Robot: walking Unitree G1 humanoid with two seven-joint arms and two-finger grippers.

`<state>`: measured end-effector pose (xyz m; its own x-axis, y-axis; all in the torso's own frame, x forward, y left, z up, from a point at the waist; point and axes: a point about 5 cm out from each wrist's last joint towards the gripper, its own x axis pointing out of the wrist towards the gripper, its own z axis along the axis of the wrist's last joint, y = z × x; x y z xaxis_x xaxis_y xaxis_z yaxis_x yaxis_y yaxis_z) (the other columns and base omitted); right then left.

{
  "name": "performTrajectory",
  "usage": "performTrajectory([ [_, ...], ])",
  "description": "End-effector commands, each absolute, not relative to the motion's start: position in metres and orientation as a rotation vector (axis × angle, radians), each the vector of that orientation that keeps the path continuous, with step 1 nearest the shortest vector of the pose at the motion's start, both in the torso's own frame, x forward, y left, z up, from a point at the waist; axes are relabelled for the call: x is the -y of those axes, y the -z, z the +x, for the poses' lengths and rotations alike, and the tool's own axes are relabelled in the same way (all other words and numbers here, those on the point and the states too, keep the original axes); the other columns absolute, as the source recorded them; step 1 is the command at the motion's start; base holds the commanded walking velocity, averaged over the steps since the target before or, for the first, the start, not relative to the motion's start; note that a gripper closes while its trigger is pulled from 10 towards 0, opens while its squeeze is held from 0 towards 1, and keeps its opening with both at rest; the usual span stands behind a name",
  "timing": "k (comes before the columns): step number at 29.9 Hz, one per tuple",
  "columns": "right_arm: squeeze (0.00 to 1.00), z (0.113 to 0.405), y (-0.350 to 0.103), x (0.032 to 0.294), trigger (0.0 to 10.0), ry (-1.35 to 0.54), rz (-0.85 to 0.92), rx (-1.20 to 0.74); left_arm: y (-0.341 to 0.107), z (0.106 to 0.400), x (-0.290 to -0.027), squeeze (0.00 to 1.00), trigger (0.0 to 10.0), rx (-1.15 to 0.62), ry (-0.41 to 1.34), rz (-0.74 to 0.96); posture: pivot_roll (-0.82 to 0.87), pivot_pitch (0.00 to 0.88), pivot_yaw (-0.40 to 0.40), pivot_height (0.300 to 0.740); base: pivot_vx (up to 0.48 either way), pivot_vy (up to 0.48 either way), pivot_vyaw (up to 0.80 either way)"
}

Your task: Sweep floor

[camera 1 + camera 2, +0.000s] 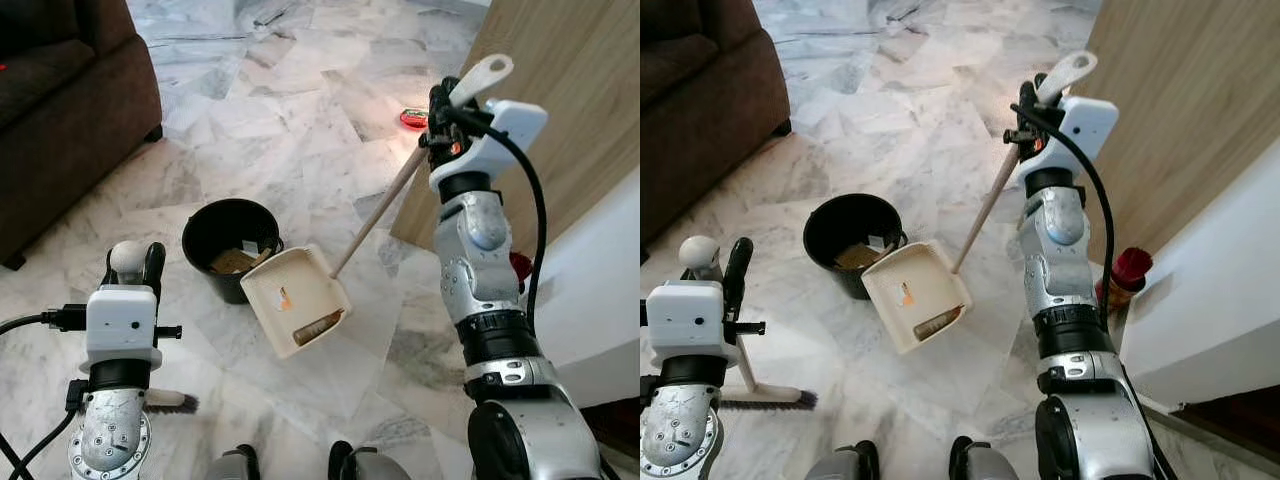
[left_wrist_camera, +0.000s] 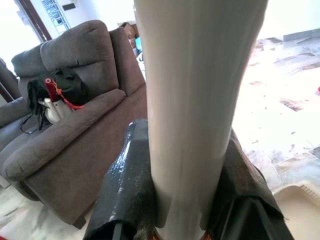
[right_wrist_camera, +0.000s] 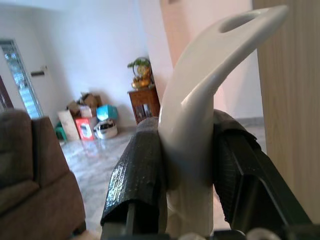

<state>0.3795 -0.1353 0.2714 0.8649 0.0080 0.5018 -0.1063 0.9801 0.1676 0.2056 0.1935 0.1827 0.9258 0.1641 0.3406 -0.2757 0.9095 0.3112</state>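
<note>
Right gripper: we clamp the dustpan handle top, pan tilted beside the black bucket.
Left gripper: closed around the broom pole.
Risk: we judge debris may spill onto the floor, missing the bucket.

Bucket near floor centre. Dustpan at bucket's 4 o'clock, touching its rim, tilted; debris inside both. Dustpan handle runs toward 1 o'clock, up to right gripper. Sofa at 10 o'clock. Wood panel at 2 o'clock. Broom at 7 o'clock, bristles on floor, handle up in left gripper. Small lidded object on floor beside panel.
</note>
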Motion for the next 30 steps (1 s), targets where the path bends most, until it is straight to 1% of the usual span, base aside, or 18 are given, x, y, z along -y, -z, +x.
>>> performTrajectory([
  [1, 0.00, 0.370, -0.314, 0.139, 10.0, -0.051, 0.261, 0.698, -0.187, 0.206, -0.193, 0.00, 10.0, 0.341, -0.222, 0.383, 0.11, 0.209, -0.048, 0.740, 0.000, 0.000, 0.00],
  [9, 0.00, 0.366, -0.336, 0.139, 10.0, -0.055, 0.285, 0.762, -0.187, 0.206, -0.194, 0.00, 10.0, 0.340, -0.220, 0.384, 0.11, 0.202, -0.046, 0.740, 0.000, 0.000, 0.00],
  [12, 0.00, 0.366, -0.341, 0.140, 10.0, -0.054, 0.309, 0.770, -0.187, 0.207, -0.194, 0.00, 10.0, 0.341, -0.219, 0.384, 0.11, 0.200, -0.045, 0.740, 0.000, 0.000, 0.00],
  [13, 0.00, 0.365, -0.345, 0.140, 10.0, -0.060, 0.359, 0.775, -0.187, 0.207, -0.194, 0.00, 10.0, 0.340, -0.221, 0.385, 0.11, 0.200, -0.046, 0.740, 0.000, 0.000, 0.00],
  [14, 0.00, 0.365, -0.345, 0.140, 10.0, -0.060, 0.359, 0.775, -0.187, 0.207, -0.194, 0.00, 10.0, 0.340, -0.221, 0.385, 0.11, 0.200, -0.046, 0.740, 0.000, 0.000, 0.00],
  [15, 0.00, 0.364, -0.347, 0.139, 10.0, -0.066, 0.372, 0.779, -0.187, 0.207, -0.194, 0.00, 10.0, 0.340, -0.221, 0.385, 0.11, 0.200, -0.046, 0.740, 0.000, 0.000, 0.00],
  [17, 0.00, 0.361, -0.352, 0.129, 10.0, -0.121, 0.372, 0.792, -0.187, 0.207, -0.195, 0.00, 10.0, 0.337, -0.224, 0.385, 0.11, 0.205, -0.047, 0.740, 0.000, 0.000, 0.00],
  [22, 0.00, 0.360, -0.350, 0.120, 10.0, -0.165, 0.372, 0.779, -0.186, 0.206, -0.195, 0.00, 10.0, 0.332, -0.227, 0.384, 0.11, 0.213, -0.050, 0.740, 0.000, 0.000, 0.00],
  [30, 0.00, 0.360, -0.344, 0.115, 10.0, -0.204, 0.375, 0.753, -0.186, 0.206, -0.195, 0.00, 10.0, 0.329, -0.231, 0.385, 0.11, 0.216, -0.050, 0.740, 0.000, 0.000, 0.00],
])
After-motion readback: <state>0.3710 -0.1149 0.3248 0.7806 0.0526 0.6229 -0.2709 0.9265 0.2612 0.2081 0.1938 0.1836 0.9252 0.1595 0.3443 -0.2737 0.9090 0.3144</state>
